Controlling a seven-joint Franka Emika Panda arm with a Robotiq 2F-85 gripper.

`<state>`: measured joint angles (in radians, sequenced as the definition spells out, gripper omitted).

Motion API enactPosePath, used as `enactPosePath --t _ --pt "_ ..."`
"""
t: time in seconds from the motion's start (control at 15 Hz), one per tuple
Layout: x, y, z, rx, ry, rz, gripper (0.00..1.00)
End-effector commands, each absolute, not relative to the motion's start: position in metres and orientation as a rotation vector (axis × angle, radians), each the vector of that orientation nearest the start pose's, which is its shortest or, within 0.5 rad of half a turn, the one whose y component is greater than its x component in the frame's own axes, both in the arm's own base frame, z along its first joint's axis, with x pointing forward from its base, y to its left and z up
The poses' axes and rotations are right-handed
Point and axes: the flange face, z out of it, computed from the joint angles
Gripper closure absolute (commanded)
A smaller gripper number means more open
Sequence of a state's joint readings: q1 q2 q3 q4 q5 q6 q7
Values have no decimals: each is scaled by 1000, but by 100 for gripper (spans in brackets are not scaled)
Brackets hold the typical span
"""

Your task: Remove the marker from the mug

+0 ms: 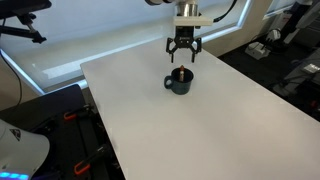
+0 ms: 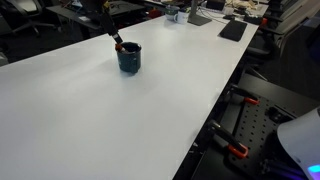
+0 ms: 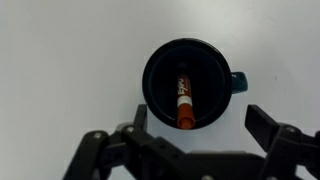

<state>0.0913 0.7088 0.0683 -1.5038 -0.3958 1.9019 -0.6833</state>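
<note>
The dark blue mug (image 3: 188,78) stands upright on the white table, its handle (image 3: 238,82) pointing right in the wrist view. The reddish-orange marker (image 3: 184,100) lies inside it, leaning against the near wall. My gripper (image 3: 198,122) hangs open directly above the mug, with one finger on each side of the rim and nothing between them. In both exterior views the mug (image 1: 180,81) (image 2: 129,57) sits toward the far part of the table, and the gripper (image 1: 182,55) is just above it. A tip of the marker (image 2: 119,44) pokes over the rim.
The white table (image 1: 190,125) spreads wide around the mug. Its edges fall off to dark floor and equipment with orange clamps (image 2: 232,150). A keyboard and other desk items (image 2: 232,30) lie on the far end.
</note>
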Motion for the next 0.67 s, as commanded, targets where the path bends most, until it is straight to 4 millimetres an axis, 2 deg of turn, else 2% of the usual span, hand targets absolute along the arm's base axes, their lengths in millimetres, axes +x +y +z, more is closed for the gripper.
enactPosePath --t 0.0,0.33,0.6 --pt "682 70 225 -2822 -1628 635 0" --pt "686 65 208 -2729 -1696 651 0" --pt "691 69 197 -2660 -1752 659 0"
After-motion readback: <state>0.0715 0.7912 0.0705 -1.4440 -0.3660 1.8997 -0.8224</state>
